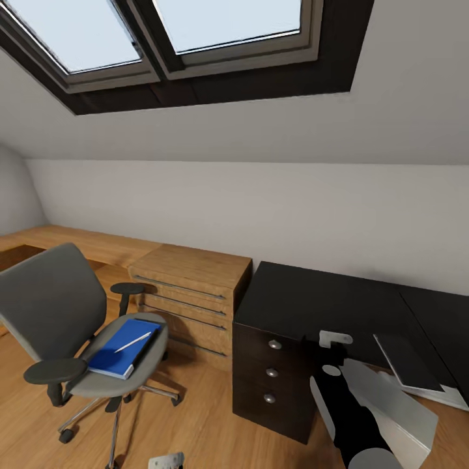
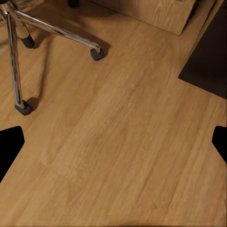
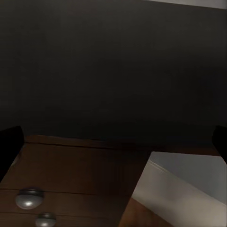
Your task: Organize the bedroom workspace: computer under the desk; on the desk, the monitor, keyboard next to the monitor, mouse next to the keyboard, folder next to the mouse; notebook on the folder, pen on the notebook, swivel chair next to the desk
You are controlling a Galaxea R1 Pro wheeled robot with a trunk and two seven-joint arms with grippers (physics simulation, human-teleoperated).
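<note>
The right gripper is seen in the head view at the desk's near edge, just above the drawer unit, and its fingertips show as dark tips at both edges of the right wrist view, set wide apart with nothing between them. Ahead of it lies the black desk; below it, the silver knobs of the drawers are seen. Just to its right, a dark flat slab with pale edges is seen tilted; what it is cannot be told. A white edge is seen close beneath this gripper in its wrist view.

The left gripper is pointed down at the plank floor, its fingertips spread wide and holding nothing. The chair's chrome base and casters are seen near it, and a corner of the dark drawer unit stands to the other side.

Well to the left of the right gripper, the chair stands apart from the desk. The folder lies on its seat, with the pen resting on top. A wooden chest stands between chair and desk, a narrow gap from the desk's side. Skylights are set in the sloped ceiling above.
</note>
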